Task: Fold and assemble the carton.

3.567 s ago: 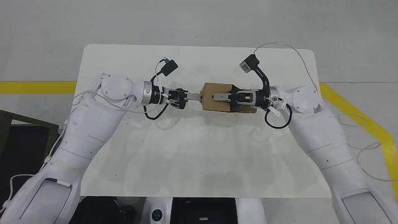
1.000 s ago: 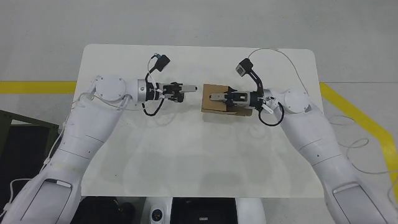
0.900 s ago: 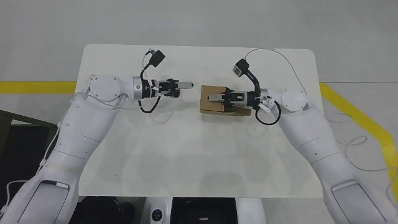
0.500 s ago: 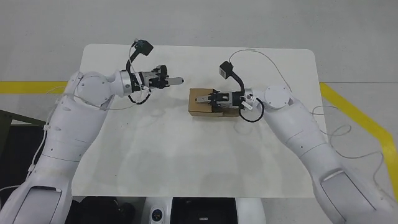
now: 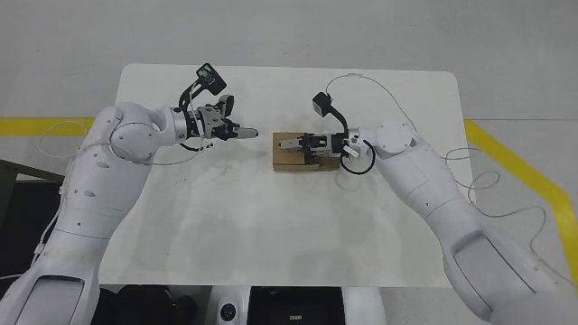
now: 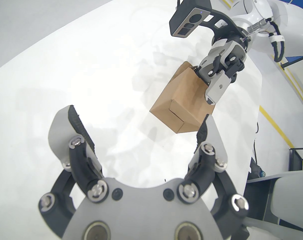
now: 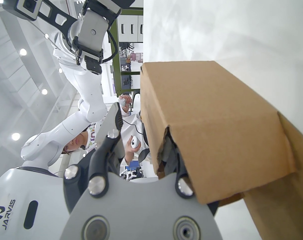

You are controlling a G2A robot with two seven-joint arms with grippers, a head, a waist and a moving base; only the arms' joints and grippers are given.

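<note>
A brown carton (image 5: 307, 153) lies on the white table (image 5: 271, 235), near its middle. My right gripper (image 5: 291, 143) is opening on the carton's upper wall. In the right wrist view, one of its fingers (image 7: 114, 118) lies outside the carton (image 7: 204, 116) and the other goes into the open end. The carton's (image 6: 181, 101) end that faces my left arm is closed, with its flap tucked in. My left gripper (image 5: 246, 133) stands open a short way from that closed end, holding nothing. The left wrist view shows its fingers (image 6: 71, 123) spread wide, with the right gripper (image 6: 216, 81) beyond them.
The table's front half is bare, and so is its far left. A thin cable (image 5: 388, 86) runs over the table's back right part. Yellow tape (image 5: 45, 126) marks the floor on both sides of the table.
My right gripper has carried the carton leftward toward the table's middle. My left gripper drew back to the left, away from the carton's end, and now points at it again.
</note>
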